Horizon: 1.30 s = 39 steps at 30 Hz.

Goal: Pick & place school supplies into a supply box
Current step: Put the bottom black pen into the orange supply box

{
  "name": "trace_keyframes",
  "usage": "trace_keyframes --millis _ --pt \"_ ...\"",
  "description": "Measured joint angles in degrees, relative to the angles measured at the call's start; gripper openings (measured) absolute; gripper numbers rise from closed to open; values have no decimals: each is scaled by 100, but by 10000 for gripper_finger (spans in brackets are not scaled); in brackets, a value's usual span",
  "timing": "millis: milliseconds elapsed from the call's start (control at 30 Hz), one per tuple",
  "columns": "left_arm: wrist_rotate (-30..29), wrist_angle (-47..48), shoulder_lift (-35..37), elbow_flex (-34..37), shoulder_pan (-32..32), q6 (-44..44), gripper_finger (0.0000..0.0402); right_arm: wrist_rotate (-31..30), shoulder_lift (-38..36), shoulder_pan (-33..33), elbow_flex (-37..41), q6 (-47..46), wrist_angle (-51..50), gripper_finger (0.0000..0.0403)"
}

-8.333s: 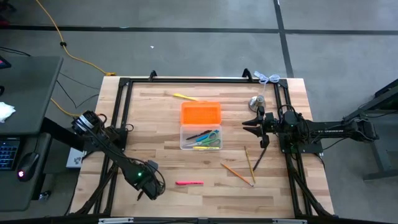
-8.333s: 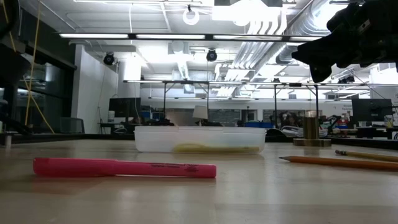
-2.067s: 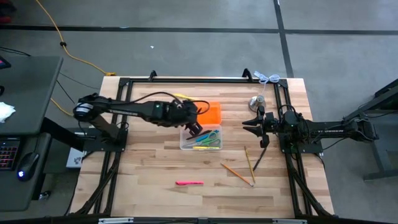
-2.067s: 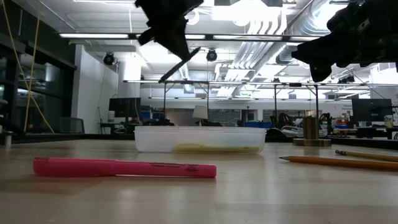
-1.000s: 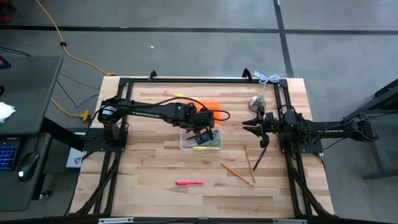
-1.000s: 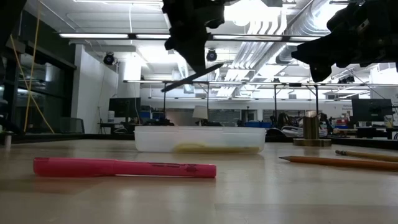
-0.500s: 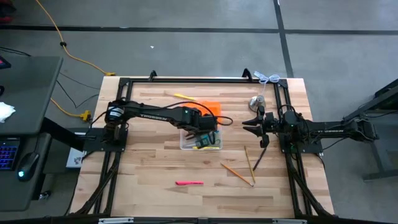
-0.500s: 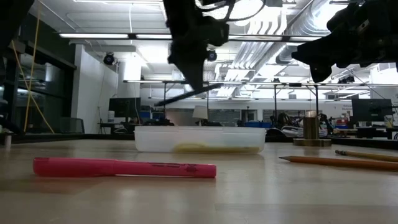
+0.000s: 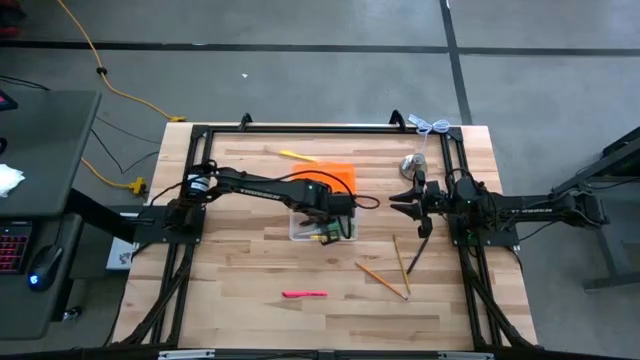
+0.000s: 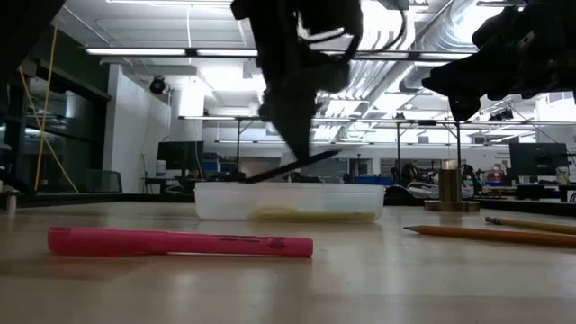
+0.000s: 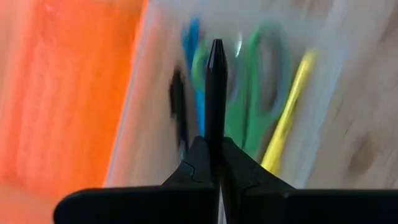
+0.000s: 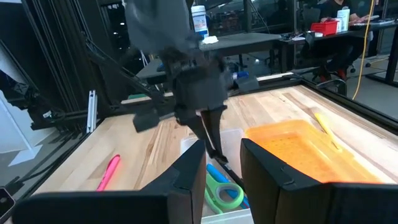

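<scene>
The left end effector (image 9: 335, 222) had dropped from above the supply box (image 9: 322, 220) to just over its rim, pinching a black pen (image 11: 215, 93) over the scissors (image 11: 264, 93) already inside. Release looked imminent. The right end effector (image 9: 408, 200) waited parted near the table (image 9: 250, 270) edge; pink marker (image 9: 304, 294) and pencils (image 9: 385, 272) remained out.

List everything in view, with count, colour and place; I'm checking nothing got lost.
box: 1, clear, table centre
lid: 1, orange, behind the box
scissors: 1, green, in the box
pens in the box: black, blue, yellow
black pens: 3, in the left pincer, in the box and right of the pencils
pink pen: 1, front of table
yellow pen: 1, behind the lid
pencils: 2, wooden, right of box
metal bell: 1, silver, far right
left pincer: over the box
right pincer: right side, idle
</scene>
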<state>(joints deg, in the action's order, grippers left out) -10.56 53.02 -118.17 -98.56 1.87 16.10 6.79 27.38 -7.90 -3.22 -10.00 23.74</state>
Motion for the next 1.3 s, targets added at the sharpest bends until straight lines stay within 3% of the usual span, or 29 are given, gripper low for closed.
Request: trace_keyframes --millis 1300 --pt "257 60 -656 -14 0 -173 33 17 -2 1 0 -22 3 78"
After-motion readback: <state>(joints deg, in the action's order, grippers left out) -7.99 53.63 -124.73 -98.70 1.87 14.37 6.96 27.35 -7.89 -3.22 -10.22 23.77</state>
